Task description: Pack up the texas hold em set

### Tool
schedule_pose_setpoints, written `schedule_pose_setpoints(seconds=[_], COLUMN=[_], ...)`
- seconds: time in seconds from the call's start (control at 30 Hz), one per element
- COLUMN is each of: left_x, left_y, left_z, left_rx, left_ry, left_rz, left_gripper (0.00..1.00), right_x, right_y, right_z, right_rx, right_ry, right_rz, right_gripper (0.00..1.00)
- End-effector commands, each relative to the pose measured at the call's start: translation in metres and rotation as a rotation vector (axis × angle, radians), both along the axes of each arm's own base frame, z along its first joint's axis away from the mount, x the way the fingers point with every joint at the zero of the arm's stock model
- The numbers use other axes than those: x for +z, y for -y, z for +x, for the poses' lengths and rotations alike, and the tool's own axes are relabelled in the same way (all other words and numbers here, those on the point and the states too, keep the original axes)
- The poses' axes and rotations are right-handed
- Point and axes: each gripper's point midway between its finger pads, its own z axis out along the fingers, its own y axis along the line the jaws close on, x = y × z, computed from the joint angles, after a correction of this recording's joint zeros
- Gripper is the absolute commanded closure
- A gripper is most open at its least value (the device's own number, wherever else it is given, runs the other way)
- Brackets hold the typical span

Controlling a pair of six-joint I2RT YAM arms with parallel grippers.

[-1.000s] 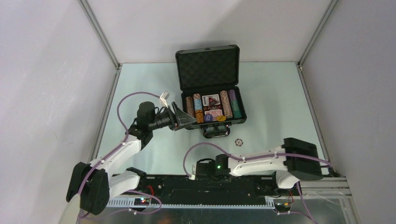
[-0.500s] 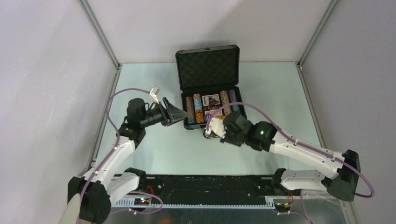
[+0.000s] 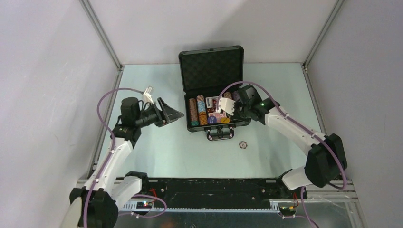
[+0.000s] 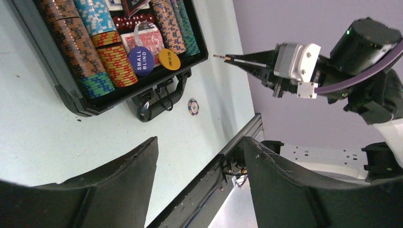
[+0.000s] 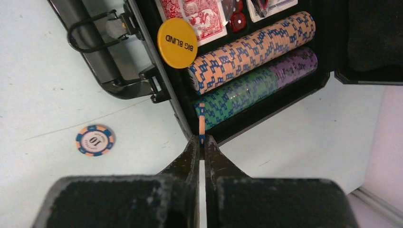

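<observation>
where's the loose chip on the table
In the top view the loose chip lies flat on the table, just outside the open case, a little nearer the arms than its handle and to the right.

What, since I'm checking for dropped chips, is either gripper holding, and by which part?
The right gripper pinches one orange-and-blue poker chip edge-on, gripped by its near rim. The left gripper is open and holds nothing.

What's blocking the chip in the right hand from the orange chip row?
Nothing visible: the chip in the right hand hangs above the open case, orange row bare; the Big Blind disc sits at its end.
</observation>
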Motion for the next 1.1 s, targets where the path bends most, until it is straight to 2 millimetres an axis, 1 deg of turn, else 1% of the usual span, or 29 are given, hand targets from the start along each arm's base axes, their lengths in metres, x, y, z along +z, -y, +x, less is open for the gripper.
schedule_pose_setpoints(seconds=[0.0, 0.03, 0.07, 0.1, 0.27, 0.37, 0.53, 0.7, 1.07], left_x=[0.002, 0.000, -0.002, -0.003, -0.010, -0.011, -0.013, -0.013, -0.014], left_y=[-0.001, -0.001, -0.002, -0.002, -0.003, -0.006, -0.011, -0.012, -0.015], left_z=[0.001, 0.001, 0.002, 0.003, 0.007, 0.008, 0.010, 0.010, 0.012], left_rx=[-0.026, -0.026, -0.027, -0.027, -0.027, -0.016, 0.001, 0.004, 0.015], left_ry=[0.038, 0.040, 0.038, 0.037, 0.021, 0.023, 0.011, 0.010, 0.005], left_rz=[0.029, 0.034, 0.038, 0.041, 0.053, 0.054, 0.050, 0.047, 0.045], left_gripper=[0.29, 0.29, 0.29, 0.29, 0.29, 0.29, 0.29, 0.29, 0.29], right_x=[0.008, 0.009, 0.005, 0.004, -0.016, -0.027, -0.033, -0.043, -0.052], right_y=[-0.015, -0.016, -0.017, -0.018, -0.023, -0.021, -0.021, -0.014, -0.008], right_z=[0.024, 0.027, 0.029, 0.032, 0.036, 0.037, 0.038, 0.039, 0.037], right_rx=[0.126, 0.133, 0.141, 0.144, 0.188, 0.187, 0.191, 0.183, 0.176], right_ry=[0.056, 0.055, 0.047, 0.047, -0.014, -0.052, -0.071, -0.100, -0.141], right_rz=[0.018, 0.027, 0.021, 0.024, -0.006, -0.035, -0.040, -0.080, -0.116], right_gripper=[1.00, 1.00, 1.00, 1.00, 1.00, 1.00, 1.00, 1.00, 1.00])
